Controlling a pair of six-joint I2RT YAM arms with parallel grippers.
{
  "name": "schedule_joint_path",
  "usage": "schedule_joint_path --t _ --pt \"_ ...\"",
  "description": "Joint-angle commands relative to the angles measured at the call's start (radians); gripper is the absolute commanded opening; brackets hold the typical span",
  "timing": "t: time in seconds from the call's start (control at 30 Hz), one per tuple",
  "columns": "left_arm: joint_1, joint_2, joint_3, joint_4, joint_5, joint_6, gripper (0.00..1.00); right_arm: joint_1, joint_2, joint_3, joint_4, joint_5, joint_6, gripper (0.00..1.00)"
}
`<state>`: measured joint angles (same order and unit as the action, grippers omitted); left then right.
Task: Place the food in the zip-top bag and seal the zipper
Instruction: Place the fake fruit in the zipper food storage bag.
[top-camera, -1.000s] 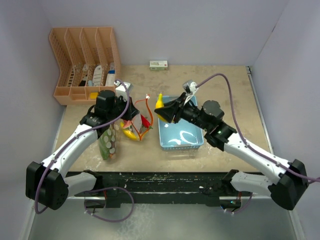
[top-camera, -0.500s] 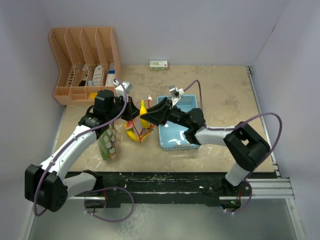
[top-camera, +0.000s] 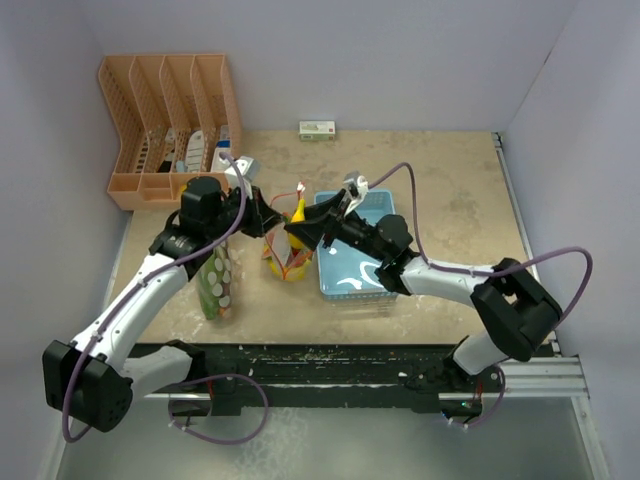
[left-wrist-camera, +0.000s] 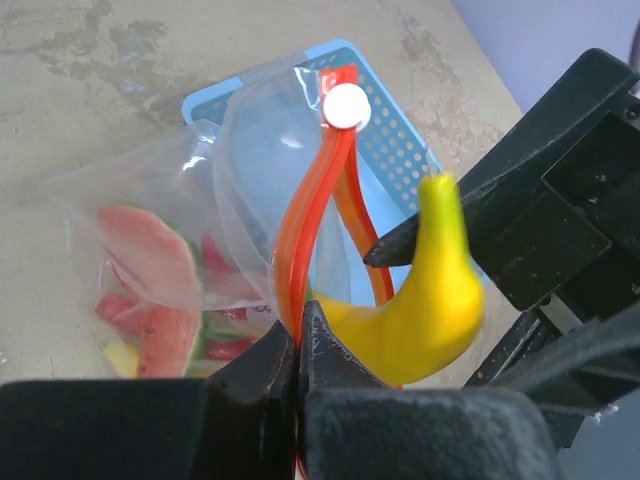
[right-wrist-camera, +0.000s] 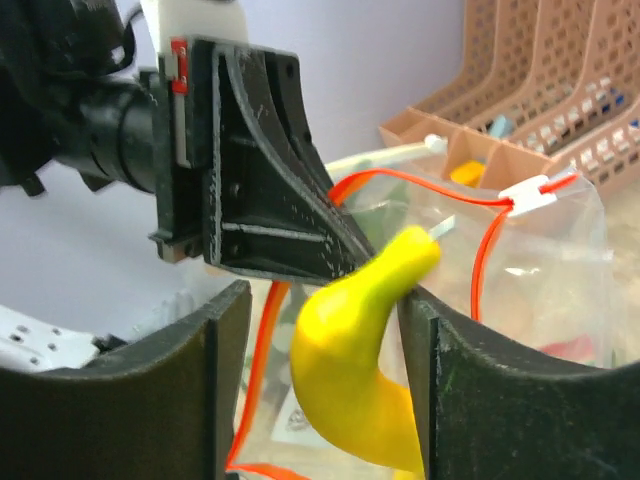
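The clear zip-top bag (top-camera: 285, 258) with an orange zipper (left-wrist-camera: 300, 220) and white slider (left-wrist-camera: 343, 106) stands open left of the basket. It holds red, green and yellow food pieces (left-wrist-camera: 150, 290). My left gripper (top-camera: 262, 215) is shut on the bag's zipper rim and holds the mouth up, its tips (left-wrist-camera: 300, 312) pinching the orange strip. A yellow banana (right-wrist-camera: 360, 340) is blurred between my right gripper's (right-wrist-camera: 325, 295) open fingers at the bag mouth, touching only one finger (right-wrist-camera: 425, 350). It also shows in the left wrist view (left-wrist-camera: 430, 300) and from above (top-camera: 297, 210).
The light-blue basket (top-camera: 365, 280) lies right of the bag, under my right arm. A spotted upright pouch (top-camera: 217, 285) stands under my left arm. A peach slotted organiser (top-camera: 170, 110) is at the back left and a small box (top-camera: 317, 129) by the back wall.
My right gripper carried the banana left from above the basket to the bag mouth, and its jaws now stand wider than the banana. My left gripper raised the bag rim slightly.
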<state>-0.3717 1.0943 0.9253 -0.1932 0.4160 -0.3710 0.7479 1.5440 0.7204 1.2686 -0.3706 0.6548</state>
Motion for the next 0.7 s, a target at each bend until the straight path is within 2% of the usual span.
schedule_joint_path --t 0.0,0.17,0.4,0.57,0.63,0.67 --pt "0.002 0.024 0.027 0.091 0.024 -0.028 0.0 0.047 -0.078 0.065 -0.304 0.111 -0.248 0.71" --pt "0.002 0.056 0.051 0.118 0.032 -0.036 0.0 0.05 -0.154 0.032 -0.383 0.153 -0.253 1.0" --pt "0.002 0.049 0.077 0.098 0.016 -0.022 0.0 0.05 -0.277 0.032 -0.561 0.261 -0.243 0.99" --pt "0.002 0.038 0.082 0.094 0.013 -0.02 0.0 0.048 -0.224 0.152 -0.868 0.353 -0.199 1.0" --pt "0.002 0.035 0.084 0.092 0.014 -0.02 0.0 0.049 -0.196 0.178 -0.934 0.36 -0.181 1.0" --pt "0.002 0.033 0.085 0.092 0.015 -0.019 0.0 0.049 -0.187 0.184 -0.948 0.36 -0.171 0.96"
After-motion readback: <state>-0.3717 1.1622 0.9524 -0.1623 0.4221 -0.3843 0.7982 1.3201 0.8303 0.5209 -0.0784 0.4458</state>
